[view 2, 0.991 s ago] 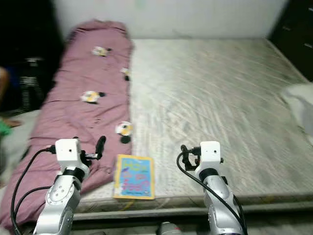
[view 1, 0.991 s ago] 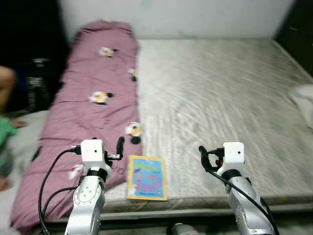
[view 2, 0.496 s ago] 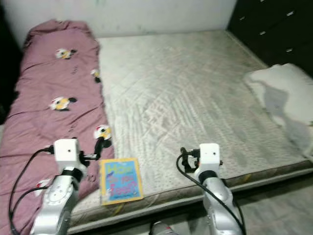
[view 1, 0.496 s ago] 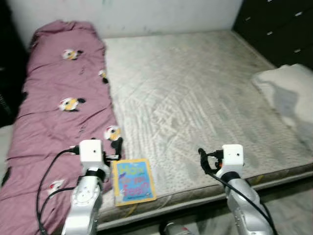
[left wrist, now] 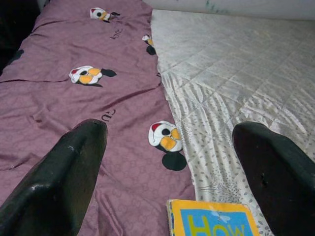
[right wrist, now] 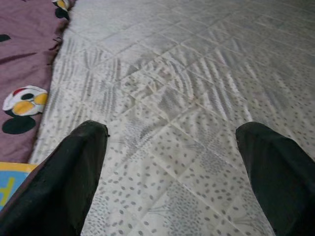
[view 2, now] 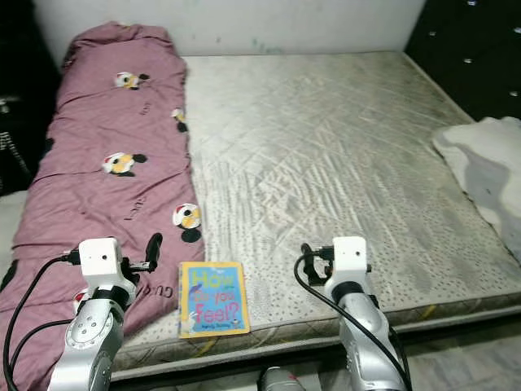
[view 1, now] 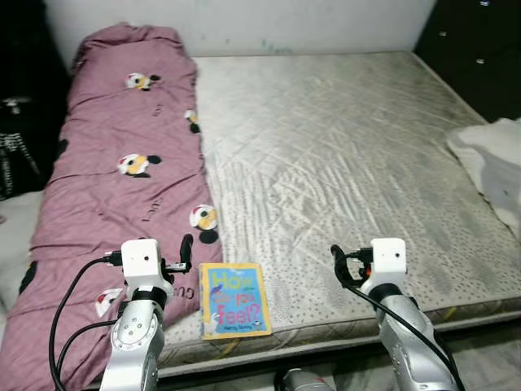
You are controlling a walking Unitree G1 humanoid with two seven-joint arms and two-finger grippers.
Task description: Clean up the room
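A children's book (view 1: pixel 234 300) with a blue and yellow cover lies flat at the near edge of the bare grey mattress (view 1: pixel 350 138). A purple blanket (view 1: pixel 130 147) with cartoon mouse prints runs along the mattress's left side. My left gripper (left wrist: pixel 172 162) is open and hovers over the blanket's near end, just left of the book (left wrist: pixel 211 219). My right gripper (right wrist: pixel 170 162) is open too, above bare mattress to the right of the book. Neither gripper holds or touches anything.
A white pillow or cloth (view 1: pixel 495 159) lies on the mattress's right edge. A dark dresser (view 1: pixel 476 49) stands at the back right. Dark clutter (view 1: pixel 18 147) sits left of the bed. The floor (view 1: pixel 480 346) shows below the mattress's front edge.
The camera has swung back to the left, so the bed and book sit further right in the picture. Both arms keep the same pose with open fingers.
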